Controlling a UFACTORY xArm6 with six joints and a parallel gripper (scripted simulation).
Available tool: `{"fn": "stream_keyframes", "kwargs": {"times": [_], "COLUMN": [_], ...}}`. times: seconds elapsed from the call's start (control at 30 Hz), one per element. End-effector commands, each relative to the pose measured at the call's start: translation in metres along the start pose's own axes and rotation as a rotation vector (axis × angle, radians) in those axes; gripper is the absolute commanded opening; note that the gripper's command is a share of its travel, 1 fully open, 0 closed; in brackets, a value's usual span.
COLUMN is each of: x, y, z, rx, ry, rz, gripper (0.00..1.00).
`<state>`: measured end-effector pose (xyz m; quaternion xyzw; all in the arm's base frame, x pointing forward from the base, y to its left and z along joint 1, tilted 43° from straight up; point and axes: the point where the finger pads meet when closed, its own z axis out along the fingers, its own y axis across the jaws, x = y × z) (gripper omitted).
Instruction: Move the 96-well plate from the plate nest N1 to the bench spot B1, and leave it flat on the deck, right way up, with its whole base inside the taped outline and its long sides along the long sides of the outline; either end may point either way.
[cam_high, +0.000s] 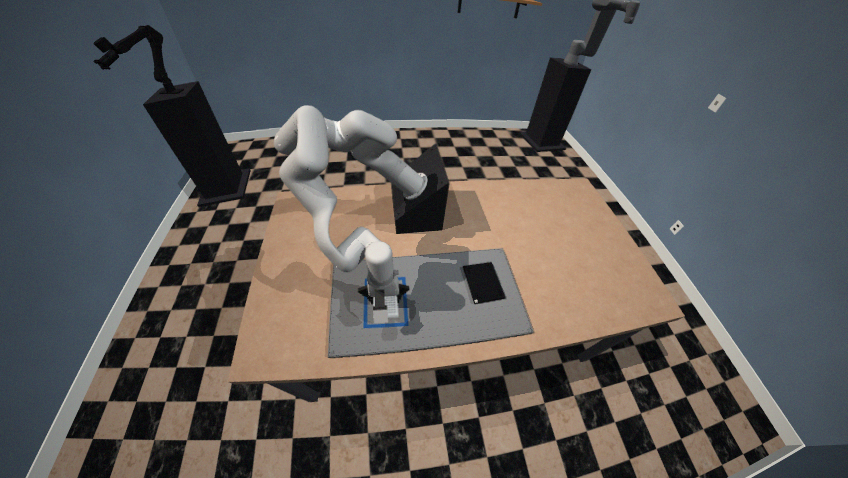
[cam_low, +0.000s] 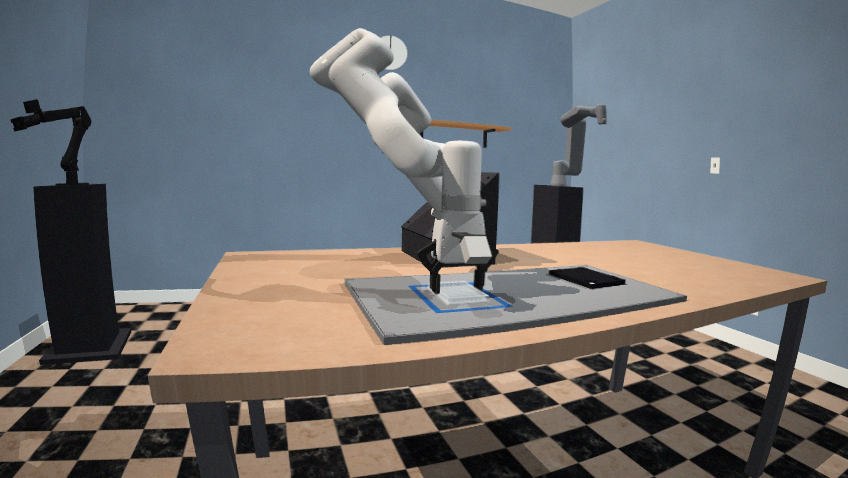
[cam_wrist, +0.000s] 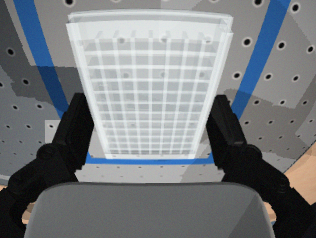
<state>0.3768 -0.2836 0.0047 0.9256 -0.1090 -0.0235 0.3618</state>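
Note:
The clear 96-well plate (cam_high: 391, 306) lies flat and right way up on the grey deck (cam_high: 439, 332), inside the blue taped outline B1 (cam_high: 385, 324). In the wrist view the plate (cam_wrist: 152, 83) has its long sides along the outline's (cam_wrist: 266, 34) long sides, and its near end sits close to the near tape line. My gripper (cam_wrist: 150, 108) is open, with one black finger on each long side of the plate, near its near end. It also shows low over the plate (cam_low: 460, 292) in the side view (cam_low: 457, 277). The black plate nest N1 (cam_high: 483, 282) is empty at the deck's right.
The arm's black base block (cam_high: 421, 192) stands on the table behind the deck. Two black pedestals with other arms stand on the floor at back left (cam_high: 192, 139) and back right (cam_high: 555, 100). The nest also shows in the side view (cam_low: 586, 277).

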Motion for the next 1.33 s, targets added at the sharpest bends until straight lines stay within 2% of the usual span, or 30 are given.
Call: {"fn": "stream_keyframes", "kwargs": {"times": [0.0, 0.93, 1.0, 1.3], "x": [0.0012, 0.0012, 0.0012, 0.0012], "y": [0.0002, 0.0002, 0.0002, 0.0002], "z": [-0.0008, -0.0009, -0.0062, -0.0062], "rx": [0.0, 0.0, 0.0, 0.0], "ry": [0.003, 0.003, 0.003, 0.003], "rz": [0.001, 0.001, 0.001, 0.001], "gripper": [1.0, 1.0, 1.0, 1.0]}}
